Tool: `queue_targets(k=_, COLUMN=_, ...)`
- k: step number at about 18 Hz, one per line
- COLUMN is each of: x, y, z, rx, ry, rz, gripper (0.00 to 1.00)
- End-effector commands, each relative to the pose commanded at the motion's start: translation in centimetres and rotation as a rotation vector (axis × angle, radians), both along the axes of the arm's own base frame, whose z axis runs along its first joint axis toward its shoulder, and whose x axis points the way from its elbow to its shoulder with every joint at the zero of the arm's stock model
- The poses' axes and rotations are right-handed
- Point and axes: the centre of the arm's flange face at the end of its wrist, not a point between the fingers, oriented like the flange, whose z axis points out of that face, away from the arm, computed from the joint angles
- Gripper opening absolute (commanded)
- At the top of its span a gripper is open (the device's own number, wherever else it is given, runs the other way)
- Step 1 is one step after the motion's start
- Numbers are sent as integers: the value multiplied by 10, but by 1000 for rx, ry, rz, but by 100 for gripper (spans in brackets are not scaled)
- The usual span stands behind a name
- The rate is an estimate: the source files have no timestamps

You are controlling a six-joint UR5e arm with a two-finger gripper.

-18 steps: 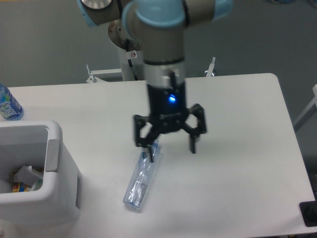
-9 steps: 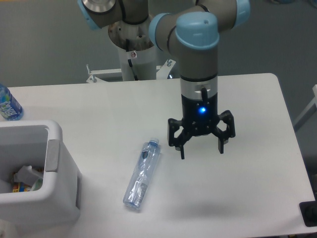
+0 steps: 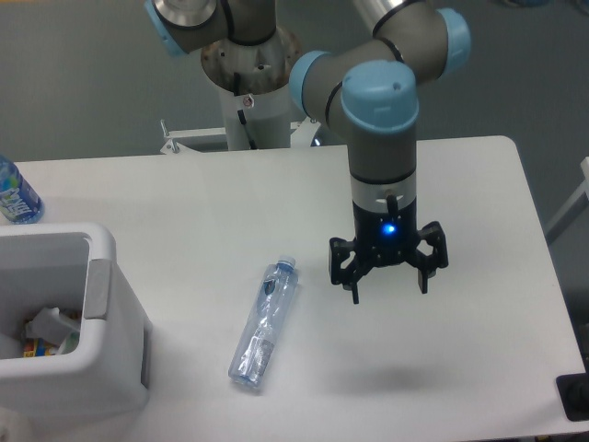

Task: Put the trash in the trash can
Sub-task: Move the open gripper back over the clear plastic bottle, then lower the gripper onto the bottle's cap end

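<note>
The white trash can (image 3: 101, 304) stands at the table's (image 3: 479, 368) near left corner, with crumpled paper (image 3: 51, 324) showing inside it. Just to its right the crushed clear bottle (image 3: 264, 323) lies flat on the tabletop, blue cap pointing away. Further right the gripper (image 3: 389, 284) hangs above the table, fingers spread apart and holding nothing, apart from the bottle. At the far left edge stands a blue-labelled water bottle (image 3: 16, 193).

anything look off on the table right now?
Yes: the crushed bottle lies flat on the table, outside the bin. The open, empty pincer hangs well to its right, not over it. Nothing spilled.
</note>
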Motion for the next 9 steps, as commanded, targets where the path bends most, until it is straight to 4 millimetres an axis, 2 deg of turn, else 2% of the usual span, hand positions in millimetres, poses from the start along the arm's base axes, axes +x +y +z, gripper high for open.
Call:
queue_targets(k=1, x=2, y=1, z=-4, rx=-6, ry=-5, rz=-8, gripper=100)
queue_targets(k=9, x=33, y=51, z=-47, rx=-44, ry=-48, rz=-105, gripper=100)
